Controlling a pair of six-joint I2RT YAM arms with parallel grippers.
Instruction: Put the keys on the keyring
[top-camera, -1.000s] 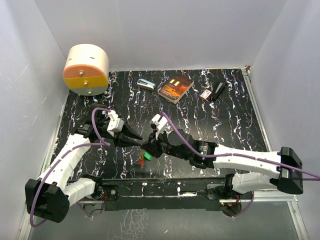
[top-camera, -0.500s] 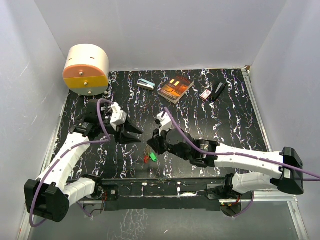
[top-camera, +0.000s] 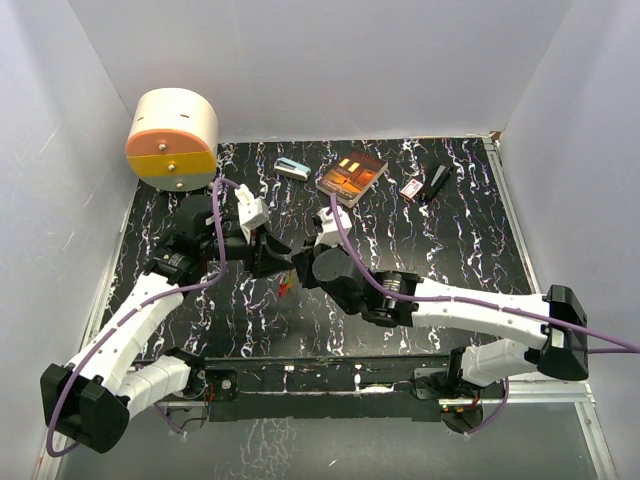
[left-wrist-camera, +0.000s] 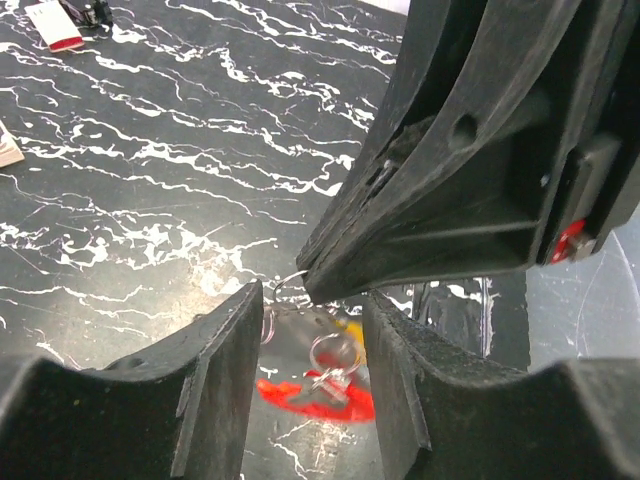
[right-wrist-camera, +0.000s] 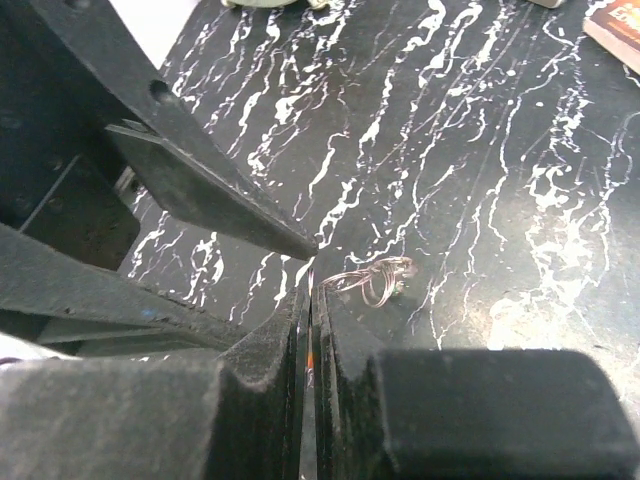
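Cream-and-orange drum (top-camera: 172, 140), teal-and-white box (top-camera: 292, 169), book (top-camera: 351, 177), red-and-white box (top-camera: 411, 189), dark object (top-camera: 437, 182) far back on marbled table (top-camera: 450, 250).

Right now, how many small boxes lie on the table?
2: the small teal-and-white box left of the brown-and-orange book, the small red-and-white box right of it. More may be hidden.

Right tool (right-wrist-camera: 312, 290) and keyring (right-wrist-camera: 378, 275) across left tool's (left-wrist-camera: 312, 300) mouth; open tabletop (top-camera: 440, 240) beyond.

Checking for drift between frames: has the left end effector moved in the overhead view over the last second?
Yes. The left end effector has shifted up the view, toward the far side, nearer the teal-and-white box, which has not moved.
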